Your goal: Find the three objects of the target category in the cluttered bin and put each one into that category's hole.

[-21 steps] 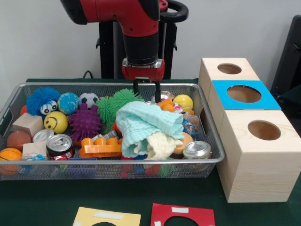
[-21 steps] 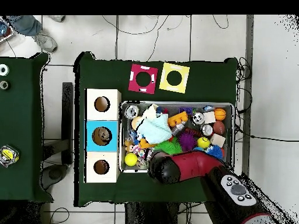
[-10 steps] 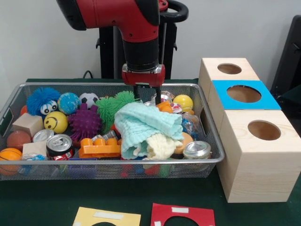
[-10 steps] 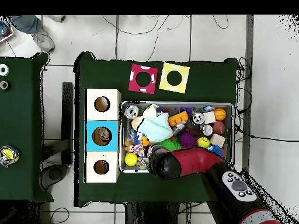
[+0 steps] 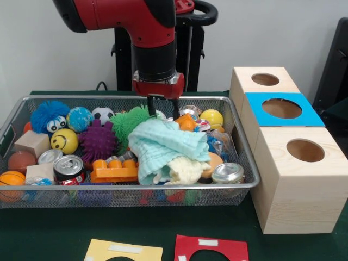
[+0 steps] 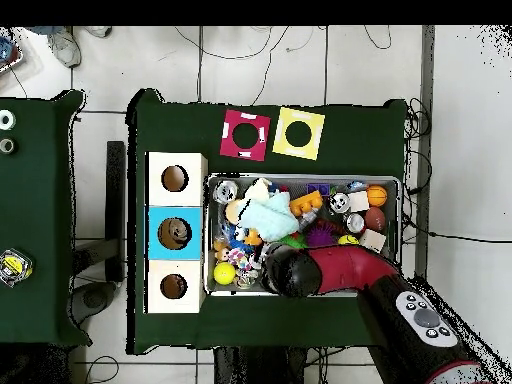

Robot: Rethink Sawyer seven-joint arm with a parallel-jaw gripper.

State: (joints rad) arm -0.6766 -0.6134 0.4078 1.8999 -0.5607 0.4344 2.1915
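The wire bin (image 5: 130, 186) holds a jumble of balls, cans and blocks. On top lies a mint cloth (image 5: 168, 144) over a cream cloth (image 5: 185, 169). My gripper (image 5: 163, 113) hangs at the back of the bin, just behind the mint cloth's upper edge and beside the green spiky ball (image 5: 128, 120). Its fingers (image 5: 151, 107) stand apart and open, tips touching the cloth's top. Three wooden boxes with holes stand right of the bin; the middle one has a blue cover (image 5: 281, 108). In the overhead view my arm (image 6: 320, 272) hides the gripper, and the mint cloth (image 6: 268, 213) shows beyond it.
A purple spiky ball (image 5: 98, 141), a yellow smiley ball (image 5: 64, 140), a soda can (image 5: 69, 167) and an orange brick (image 5: 115, 171) fill the bin's left half. A silver can (image 5: 228, 173) lies front right. Red (image 5: 211, 249) and yellow (image 5: 124, 251) cards lie in front.
My gripper has slid left along the back of the bin. The mint cloth has shifted a little left with it, uncovering more of the orange piece by the yellow ball.
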